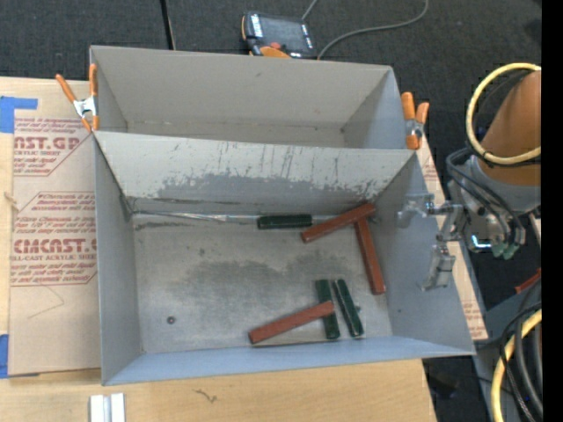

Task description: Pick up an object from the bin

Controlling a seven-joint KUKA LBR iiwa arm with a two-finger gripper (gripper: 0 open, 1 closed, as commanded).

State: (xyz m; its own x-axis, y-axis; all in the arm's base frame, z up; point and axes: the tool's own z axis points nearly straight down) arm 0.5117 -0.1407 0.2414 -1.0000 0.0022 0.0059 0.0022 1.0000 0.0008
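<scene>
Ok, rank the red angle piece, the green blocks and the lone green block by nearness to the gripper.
1. Red angle piece, right side, closest to the gripper.
2. Green blocks, front right.
3. Lone green block, along the back, centre.

Red print runs across the cardboard sheet lying against the left wall of the bin. The large letters, cut off at the sheet's left edge, read "CAST.GP" twice over. Beneath the lower one stands a smaller line, "-CAST ACRYLIC SHEET". The remaining slanted small print is illegible.
</scene>
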